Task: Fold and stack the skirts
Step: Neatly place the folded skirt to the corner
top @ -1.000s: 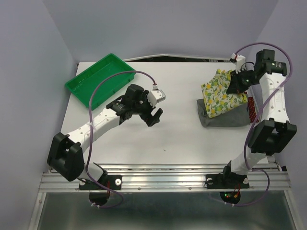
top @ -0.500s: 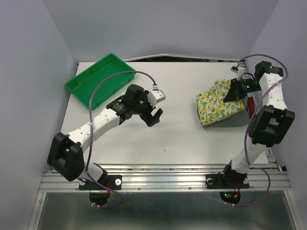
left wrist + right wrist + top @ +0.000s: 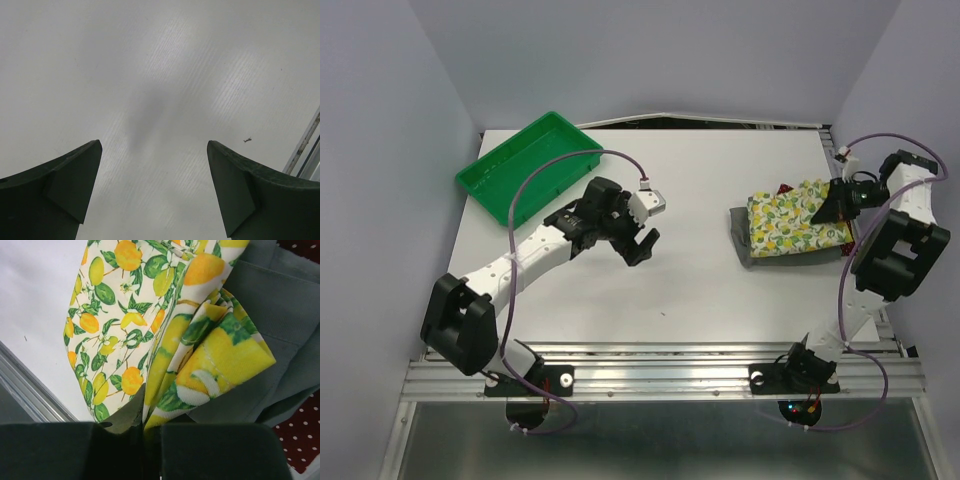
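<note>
At the desk's (image 3: 700, 290) right edge: lemon-print skirt (image 3: 788, 222) pinched by the right gripper (image 3: 821, 213) on top of the pile.
The right jaws are clamped together on a bunched fold at the skirt's right end. From them the cloth runs leftward, its long axis lying across the desk, over the grey skirt (image 3: 742, 242), whose edge shows at left and front. The dark red dotted skirt (image 3: 295, 432) appears to lie lowest, showing only at the pile's corners. The coming move, judged to be a release or a smoothing, falls to the right arm, which is at the pile. The left gripper (image 3: 640, 245) hovers well apart over bare desk, jaws wide apart and holding nothing. The green tray (image 3: 520, 165), at the far left corner, contains no skirt.
</note>
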### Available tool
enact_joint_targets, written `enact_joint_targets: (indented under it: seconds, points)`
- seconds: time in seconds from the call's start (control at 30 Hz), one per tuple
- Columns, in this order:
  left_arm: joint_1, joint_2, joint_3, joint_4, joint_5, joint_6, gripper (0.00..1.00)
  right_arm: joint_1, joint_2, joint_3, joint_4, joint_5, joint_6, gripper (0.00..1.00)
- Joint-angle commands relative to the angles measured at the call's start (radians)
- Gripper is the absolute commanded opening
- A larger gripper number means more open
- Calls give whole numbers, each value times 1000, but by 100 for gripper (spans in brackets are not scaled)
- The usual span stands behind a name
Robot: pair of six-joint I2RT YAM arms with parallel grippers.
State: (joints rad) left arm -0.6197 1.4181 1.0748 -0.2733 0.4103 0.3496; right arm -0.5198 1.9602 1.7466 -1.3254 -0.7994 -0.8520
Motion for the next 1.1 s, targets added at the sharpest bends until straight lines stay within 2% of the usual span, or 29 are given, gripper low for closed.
enact_joint_targets:
  seconds: [0.0,0.13,0.2,0.3,0.43,0.5,0.57,0.67,0.73,0.87,1.07]
  points:
    - [2,11,53,-15,4,15,99,4,12,-59,60,-34,-41,9]
    - [2,18,60,-33,-8,12,99,4,71,-39,103,-32,-27,14]
    - [2,10,62,-43,-19,15,99,-5,83,-30,115,-15,-10,22]
    - [3,-4,54,-43,-44,15,99,-19,75,-24,211,28,37,23]
    - [6,-2,43,-40,-39,5,99,-19,112,39,221,84,15,23]
    - [6,-4,43,-38,-34,2,99,-19,146,88,186,95,8,34]
    - [6,-11,43,-37,-38,2,99,-19,154,102,155,94,5,55]
    - [8,-25,33,-32,-50,5,99,-19,117,77,161,112,8,68]
    - [11,-33,27,-32,-54,5,99,-19,91,56,172,121,21,71]
    - [58,-38,30,-29,-24,-18,99,-19,34,68,212,138,98,97]
    - [219,-27,69,-38,54,-41,99,-19,-49,146,287,203,251,100]
